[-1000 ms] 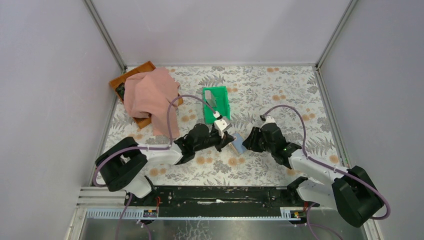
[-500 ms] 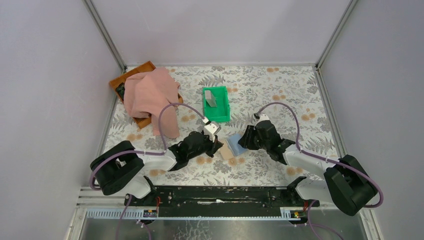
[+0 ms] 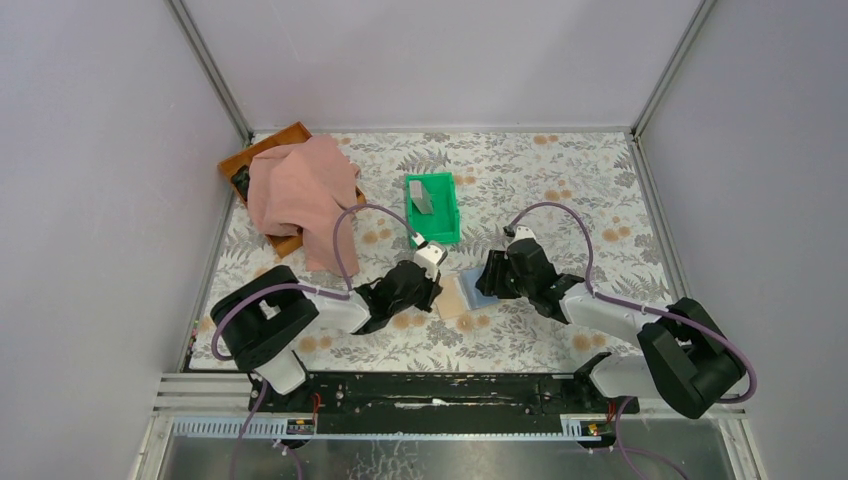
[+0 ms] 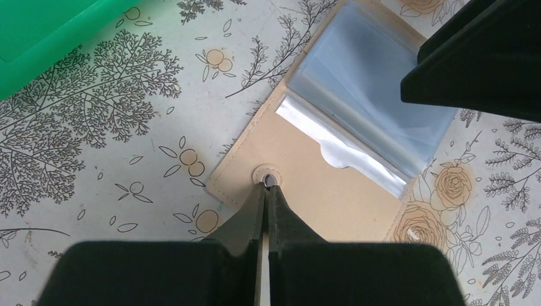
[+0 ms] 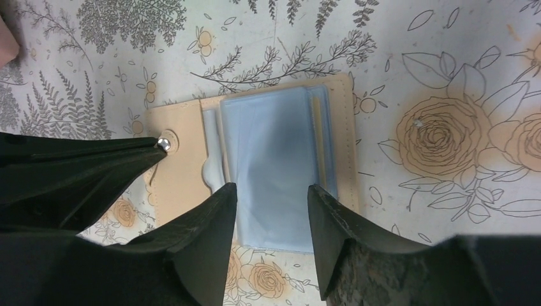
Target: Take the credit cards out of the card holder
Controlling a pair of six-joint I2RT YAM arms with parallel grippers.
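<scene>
The card holder (image 3: 462, 293) lies open and flat on the floral table, tan flap on the left, pale blue clear sleeves on the right. My left gripper (image 3: 438, 291) is shut, its tips (image 4: 266, 188) resting at the metal snap on the tan flap (image 4: 332, 191). My right gripper (image 3: 484, 283) is open, and its jaws (image 5: 272, 189) hover over the near edge of the blue sleeves (image 5: 274, 140). One grey credit card (image 3: 422, 197) stands in the green bin. No yellow card is in view. I cannot tell whether the sleeves hold a card.
The green plastic bin (image 3: 446, 222) stands just behind the holder, and its corner shows in the left wrist view (image 4: 38, 38). A pink cloth (image 3: 300, 190) drapes over a wooden tray (image 3: 262, 155) at the back left. Walls enclose the table.
The holder went from raised between the grippers to lying open flat. My left gripper pulled back, then came to the tan flap's snap. My right gripper shifted slightly left over the sleeves.
</scene>
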